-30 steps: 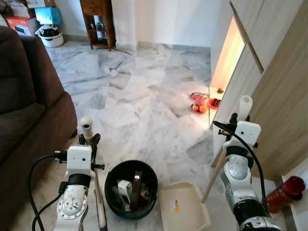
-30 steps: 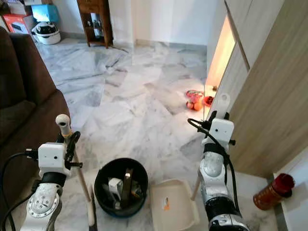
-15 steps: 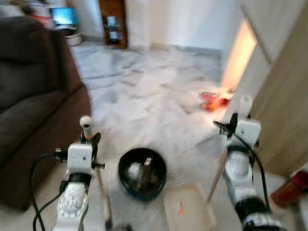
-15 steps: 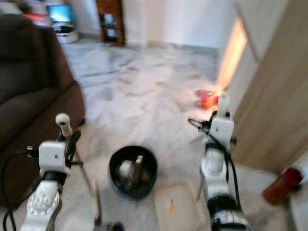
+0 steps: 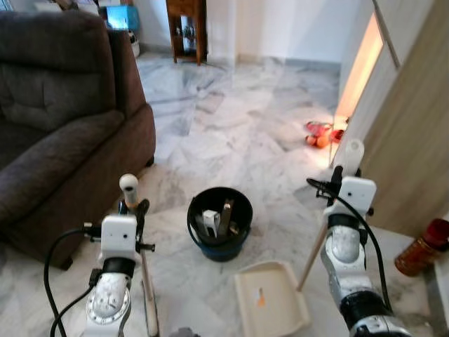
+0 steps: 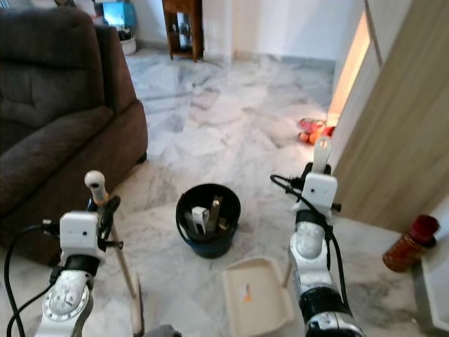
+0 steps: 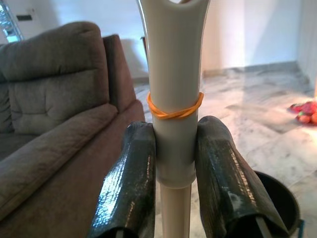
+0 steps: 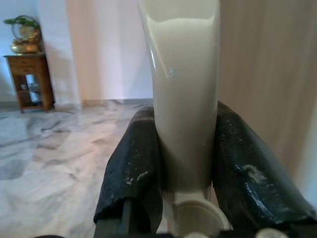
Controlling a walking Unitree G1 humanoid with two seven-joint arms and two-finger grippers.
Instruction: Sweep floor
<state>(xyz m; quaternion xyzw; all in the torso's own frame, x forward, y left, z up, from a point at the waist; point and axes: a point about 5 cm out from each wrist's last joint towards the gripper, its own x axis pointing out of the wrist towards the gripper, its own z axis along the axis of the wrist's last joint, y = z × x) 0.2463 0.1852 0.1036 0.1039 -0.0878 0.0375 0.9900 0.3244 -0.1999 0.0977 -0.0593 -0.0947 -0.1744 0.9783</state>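
On the far left of the room a dark brown sofa takes up the most space, standing on a white-and-grey marble floor that runs away to a wooden shelf unit by the far wall. On the right a pale wood-grain cabinet wall rises, with a cluster of red and orange things on the floor at its far end and a red-capped bottle near its base. In the middle of the floor sits a black bucket holding a few small items, and nearer, just right of it, lies a cream dustpan, flat on the floor. The left gripper is clamped on the cream broom handle, which wears an orange rubber band; the right gripper squeezes the cream dustpan handle, whose stick slants down to the pan.
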